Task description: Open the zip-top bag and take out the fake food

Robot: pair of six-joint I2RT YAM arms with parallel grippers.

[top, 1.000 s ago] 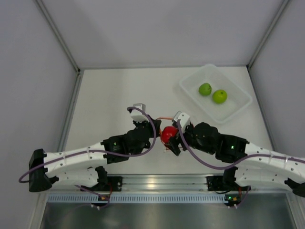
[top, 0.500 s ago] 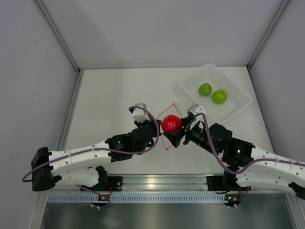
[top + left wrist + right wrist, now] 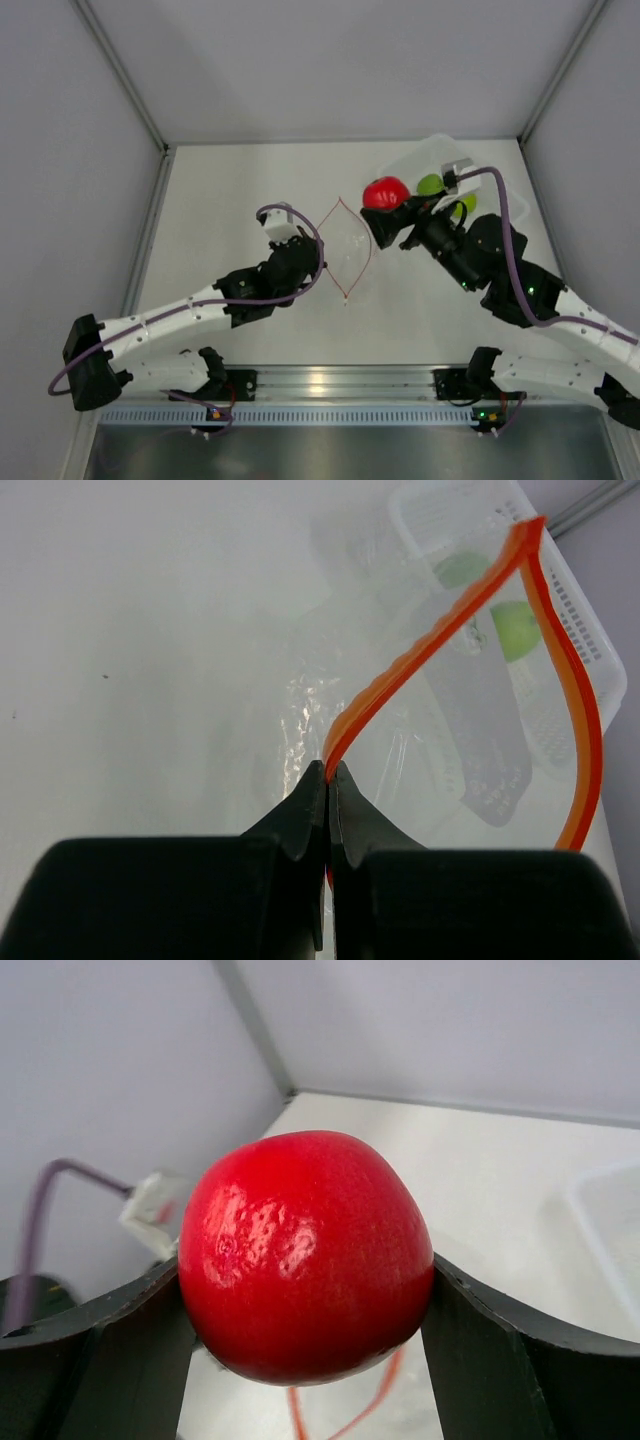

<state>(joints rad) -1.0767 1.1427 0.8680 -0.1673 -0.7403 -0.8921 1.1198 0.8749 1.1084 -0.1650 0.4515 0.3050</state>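
Note:
The clear zip-top bag [image 3: 348,252] stands in mid-table with its red-orange zip strip [image 3: 452,612] spread into a wide loop. My left gripper [image 3: 328,771] is shut on the strip's near-left edge, and it shows in the top view as the left gripper [image 3: 318,258]. The red fake food ball [image 3: 385,192] hangs above the table between bag and tub. My right gripper [image 3: 305,1295] is shut on the red ball [image 3: 305,1255], one finger on each side. Two lime green balls [image 3: 431,184] [image 3: 464,205] lie in the tub, partly hidden by the right arm.
The clear rigid tub [image 3: 437,152] sits at the far right, near the right wall. In the left wrist view the tub [image 3: 588,615] and the green balls [image 3: 515,628] show through the bag. Grey walls close the table at left, back and right.
The right gripper has lifted the red ball out of the bag and carried it up and to the right, toward the tub. The bag's mouth has spread wider, still held by the left gripper.

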